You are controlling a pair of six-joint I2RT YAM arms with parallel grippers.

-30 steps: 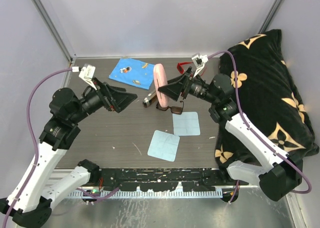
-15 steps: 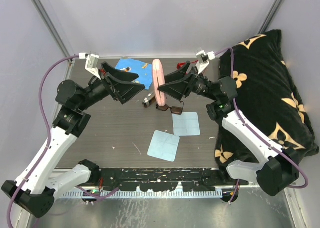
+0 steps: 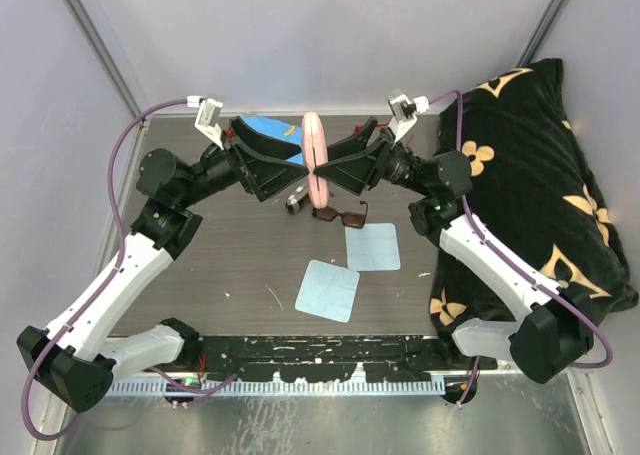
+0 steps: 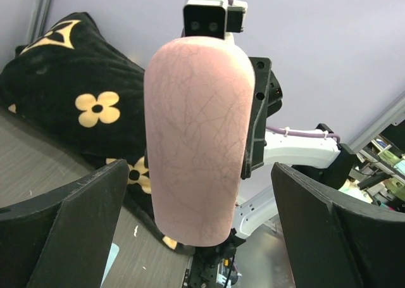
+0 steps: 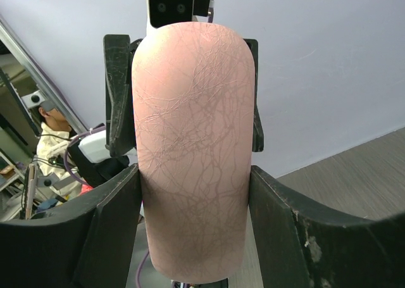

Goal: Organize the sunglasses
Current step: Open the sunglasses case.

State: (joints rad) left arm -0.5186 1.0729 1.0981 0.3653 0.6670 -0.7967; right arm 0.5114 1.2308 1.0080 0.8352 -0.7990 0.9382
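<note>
The dark brown sunglasses (image 3: 340, 215) lie on the table, just below both grippers. My right gripper (image 3: 326, 169) (image 5: 193, 174) is shut on the pink oval glasses case (image 3: 315, 159) (image 5: 193, 149), holding it upright above the table with a finger pressed on each side. Opposite it, my left gripper (image 3: 297, 172) (image 4: 199, 169) is open wide. The same pink case (image 4: 199, 142) stands ahead of the open jaws with a gap on each side. No finger of the left gripper touches it.
A slim brown-and-black case (image 3: 295, 201) lies left of the sunglasses. Two light blue cloths (image 3: 372, 246) (image 3: 327, 290) lie nearer the front. A patterned blue cloth (image 3: 275, 131) is partly hidden behind the left gripper. A black flowered cushion (image 3: 540, 185) fills the right side.
My left arm has swung up and to the right until its open jaws face the pink case. The right gripper has carried the case slightly up and back.
</note>
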